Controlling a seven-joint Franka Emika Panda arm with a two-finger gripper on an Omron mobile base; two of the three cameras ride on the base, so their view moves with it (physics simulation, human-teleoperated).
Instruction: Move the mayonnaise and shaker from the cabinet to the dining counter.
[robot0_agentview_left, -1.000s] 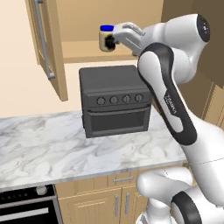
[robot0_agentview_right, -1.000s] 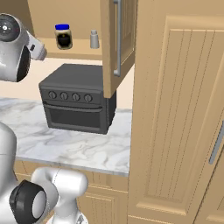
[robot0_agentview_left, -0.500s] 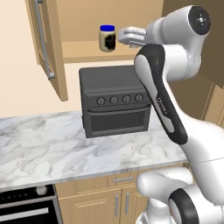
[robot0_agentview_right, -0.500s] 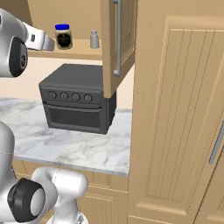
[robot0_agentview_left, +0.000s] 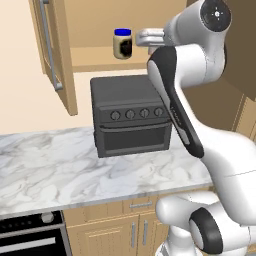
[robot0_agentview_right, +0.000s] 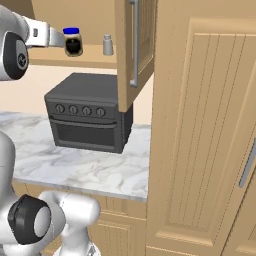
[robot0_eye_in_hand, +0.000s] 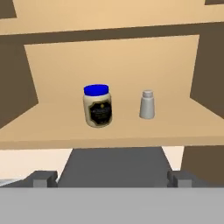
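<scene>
The mayonnaise (robot0_eye_in_hand: 97, 106), a squat jar with a blue lid, stands on the shelf (robot0_eye_in_hand: 52, 131) of the open wooden cabinet (robot0_agentview_left: 52, 55). The small pale shaker (robot0_eye_in_hand: 147, 105) stands just to its right, apart from it. My gripper (robot0_eye_in_hand: 112, 178) is level with the shelf edge, a short way in front of both. Its fingertips (robot0_eye_in_hand: 43, 178) are spread wide with nothing between them. From the left base view the hand (robot0_agentview_left: 145, 37) sits beside the jar (robot0_agentview_left: 122, 44) without touching it. The right base view shows the jar (robot0_agentview_right: 73, 41) and shaker (robot0_agentview_right: 107, 45) side by side. The dining counter is out of view.
A dark toaster oven (robot0_agentview_left: 131, 117) sits on the marble wall counter (robot0_agentview_left: 60, 175) directly below the shelf. The open cabinet door (robot0_agentview_right: 132, 45) with a bar handle hangs at the shelf's right side. A tall wooden pantry (robot0_agentview_right: 205, 130) stands further right.
The arm's elbow has lifted and the hand has levelled out, drawing slightly back from the jar. Jar and shaker have not moved.
</scene>
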